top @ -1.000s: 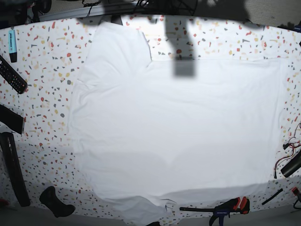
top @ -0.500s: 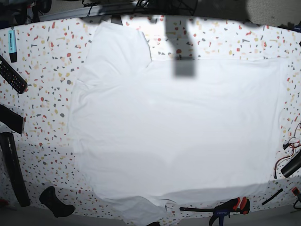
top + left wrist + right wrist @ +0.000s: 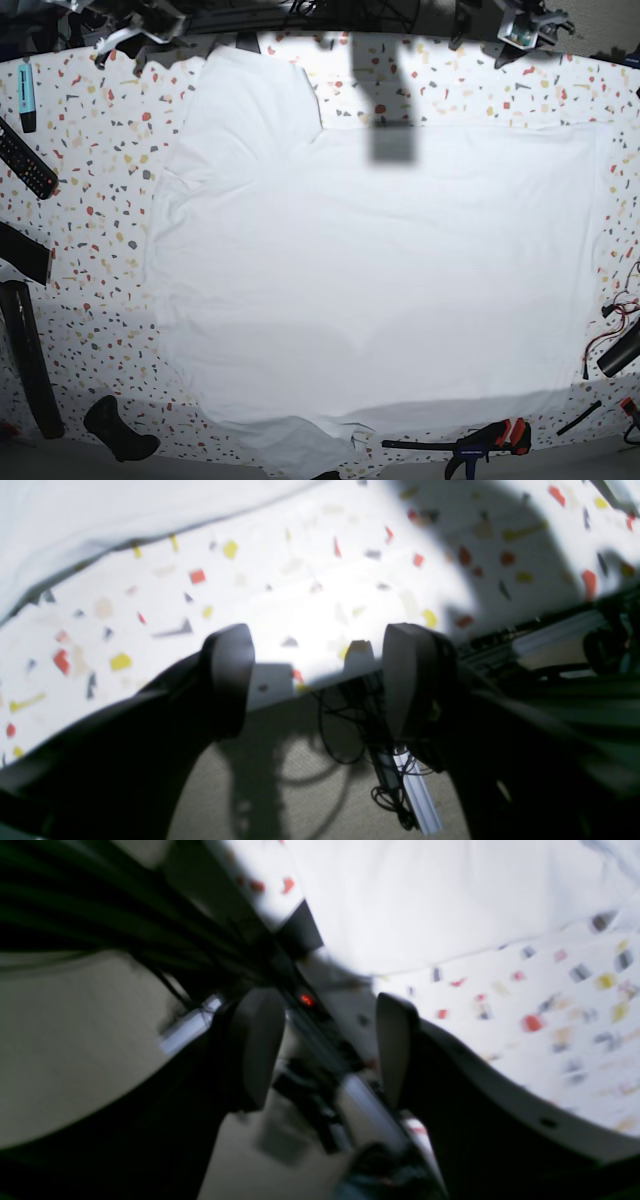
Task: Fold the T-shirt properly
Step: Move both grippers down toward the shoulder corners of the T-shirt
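The white T-shirt [image 3: 380, 270] lies spread flat over most of the speckled table [image 3: 100, 200], one sleeve toward the far left and the other at the near edge. My left gripper [image 3: 522, 28] is open and empty above the table's far right edge. In the left wrist view [image 3: 320, 680] its fingers hang over that edge, with the shirt's hem [image 3: 100, 515] at the upper left. My right gripper [image 3: 130, 32] is open and empty at the far left edge. In the right wrist view [image 3: 325, 1050] the shirt [image 3: 425, 900] lies just beyond it.
A remote control [image 3: 25, 160], a teal marker [image 3: 26, 95] and black tools [image 3: 30, 370] lie along the left side. A clamp with a red handle [image 3: 480, 440] lies at the near edge. Red and black cables [image 3: 615, 320] lie at the right edge.
Both grippers have come into the base view at the table's far edge, one at each top corner. The T-shirt has not moved.
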`<state>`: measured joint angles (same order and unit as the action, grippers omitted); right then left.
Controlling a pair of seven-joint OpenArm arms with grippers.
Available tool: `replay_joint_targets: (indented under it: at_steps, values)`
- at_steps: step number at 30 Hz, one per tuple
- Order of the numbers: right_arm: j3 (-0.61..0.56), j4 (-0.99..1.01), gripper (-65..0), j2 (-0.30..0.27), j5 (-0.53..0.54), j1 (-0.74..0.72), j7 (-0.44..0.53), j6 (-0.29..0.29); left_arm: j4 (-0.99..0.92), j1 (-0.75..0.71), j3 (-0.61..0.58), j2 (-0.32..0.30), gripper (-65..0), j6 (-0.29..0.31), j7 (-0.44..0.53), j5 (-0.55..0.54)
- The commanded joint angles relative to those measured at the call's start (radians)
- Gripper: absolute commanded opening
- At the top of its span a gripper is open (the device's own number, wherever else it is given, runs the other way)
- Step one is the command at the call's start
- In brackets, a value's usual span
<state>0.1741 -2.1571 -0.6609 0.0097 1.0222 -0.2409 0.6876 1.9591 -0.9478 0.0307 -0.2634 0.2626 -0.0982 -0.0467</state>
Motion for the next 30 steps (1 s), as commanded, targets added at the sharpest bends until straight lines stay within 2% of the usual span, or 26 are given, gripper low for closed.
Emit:
replay_joint_targets:
  at_steps: [1, 3, 6, 8, 10, 14, 18, 21, 23, 26, 28, 30]
  values:
    - [0.006, -0.034, -32.2, -0.029, -0.032, 0.004, 0.016, 0.011, 0.018, -0.006, 0.002, -0.003, -26.1, -0.001, 0.012, -0.004]
    - [0.005, -0.071, -32.2, -0.065, -0.132, 0.003, 0.017, 0.011, 0.018, 0.007, 0.002, -0.003, -26.1, -0.001, 0.013, 0.032]
    - [-0.002, -0.114, -32.2, -0.112, -0.273, 0.003, 0.017, 0.011, 0.018, 0.027, 0.002, -0.003, -26.1, -0.001, 0.016, 0.164]
    - [-0.013, -0.123, -32.2, -0.135, -0.338, 0.003, 0.018, 0.011, 0.018, 0.042, 0.002, -0.003, -26.1, -0.002, 0.016, 0.248]
    - [-0.034, -0.122, -32.3, -0.149, -0.386, 0.003, 0.016, 0.011, 0.018, 0.055, 0.002, -0.003, -26.1, -0.002, 0.016, 0.283]
    - [-0.109, -0.121, -32.3, -0.153, -0.48, -0.005, 0.016, 0.011, 0.018, 0.073, 0.002, -0.003, -26.1, -0.002, 0.016, 0.282]
    - [-0.224, -0.102, -32.2, -0.15, -0.518, -0.075, 0.013, 0.01, 0.018, 0.087, 0.002, -0.003, -26.1, -0.002, 0.015, 0.292]
    - [-0.315, -0.078, -32.3, -0.136, -0.538, -0.145, -0.026, -0.034, 0.018, 0.095, 0.002, -0.003, -26.1, -0.014, 0.014, 0.428]
    - [-0.359, -0.069, -32.3, -0.114, -0.537, -0.185, -0.06, -0.047, 0.018, 0.103, 0.002, -0.004, -26.1, -0.071, 0.013, 0.531]
    - [-0.392, -0.068, -32.3, -0.091, -0.529, -0.221, -0.064, -0.053, 0.018, 0.123, 0.002, -0.069, -26.1, -0.167, 0.008, 0.644]
    - [-0.397, -0.068, -32.2, -0.082, -0.526, -0.229, -0.063, -0.053, 0.017, 0.132, 0.002, -0.15, -26.1, -0.225, -0.017, 0.679]
    - [-0.397, -0.068, -32.3, -0.082, -0.526, -0.229, -0.064, -0.053, 0.017, 0.134, 0.002, -0.233, -26.1, -0.245, -0.061, 0.679]
